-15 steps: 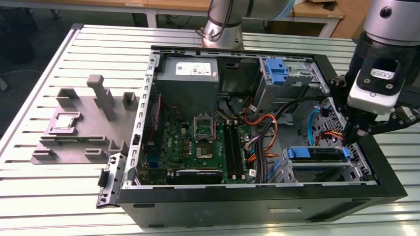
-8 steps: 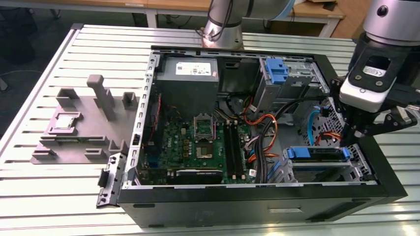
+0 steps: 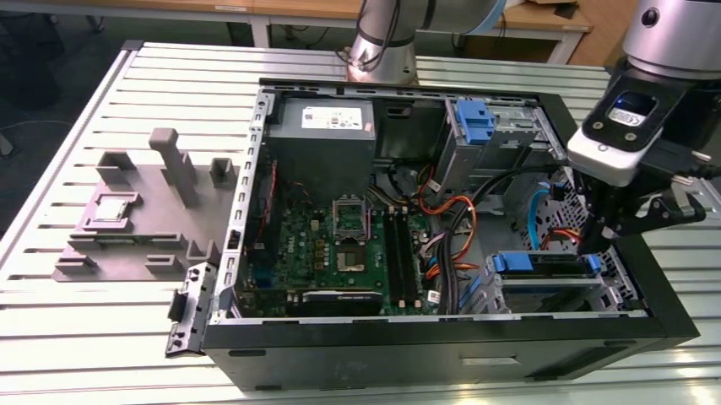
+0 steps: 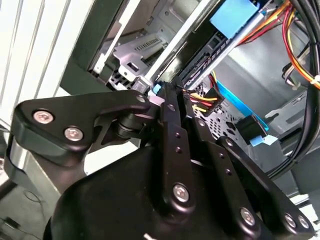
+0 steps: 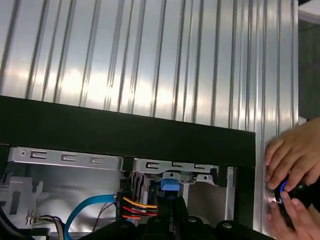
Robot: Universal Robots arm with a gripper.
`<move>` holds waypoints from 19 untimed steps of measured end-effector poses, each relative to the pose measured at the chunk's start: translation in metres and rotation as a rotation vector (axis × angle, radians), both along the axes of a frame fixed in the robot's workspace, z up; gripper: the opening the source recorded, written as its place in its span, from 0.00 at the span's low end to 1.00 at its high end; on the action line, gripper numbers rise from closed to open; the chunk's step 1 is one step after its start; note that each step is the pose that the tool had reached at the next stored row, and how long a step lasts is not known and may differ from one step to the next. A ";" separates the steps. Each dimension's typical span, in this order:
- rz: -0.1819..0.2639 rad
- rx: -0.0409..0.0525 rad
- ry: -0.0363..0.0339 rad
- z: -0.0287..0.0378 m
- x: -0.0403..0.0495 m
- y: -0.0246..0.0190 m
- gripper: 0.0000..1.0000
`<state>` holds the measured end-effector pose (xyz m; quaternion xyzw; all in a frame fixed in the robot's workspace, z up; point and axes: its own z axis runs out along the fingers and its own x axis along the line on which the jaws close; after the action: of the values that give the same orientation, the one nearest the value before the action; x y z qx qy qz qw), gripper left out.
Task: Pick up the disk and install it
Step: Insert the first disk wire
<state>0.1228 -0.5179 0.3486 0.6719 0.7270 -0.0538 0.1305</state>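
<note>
an open computer case (image 3: 451,333) lies on its side on the slatted metal table (image 3: 67,321), its motherboard (image 3: 338,245) facing up. the arm reaches down into the case at its end on the exterior view's right, where the drive bays are.

the pincer (image 3: 593,240) hangs just above the drive cage, beside the case wall. whether its jaws are apart or together cannot be told: the black linkage hides the tips in both wrist views.

the disk (image 3: 541,268) sits in the drive bay in the case corner nearest the camera on the exterior view's right, lying flat with its blue carrier end facing the motherboard side. in the second wrist view the disk (image 4: 225,30) shows as a silver edge with a blue rail running away from the pincer (image 4: 165,97). whether the pincer touches it cannot be told.

a second blue carrier (image 3: 475,126) stands in the bay at the case's far side, next to the grey power supply (image 3: 324,126). orange and red cables (image 3: 457,245) and a blue cable (image 5: 87,207) run between board and bays.

a grey fixture (image 3: 147,211) rests on the table beside the case, toward the exterior view's left.

in the first wrist view, a person's hands (image 5: 292,172) hold a small dark object at the table edge beyond the case wall.
</note>
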 end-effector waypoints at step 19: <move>-0.148 0.0707 -0.0001 -0.0026 0.0000 -0.0016 0.17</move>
<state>0.1228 -0.5195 0.3460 0.7280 0.6769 -0.0376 0.1024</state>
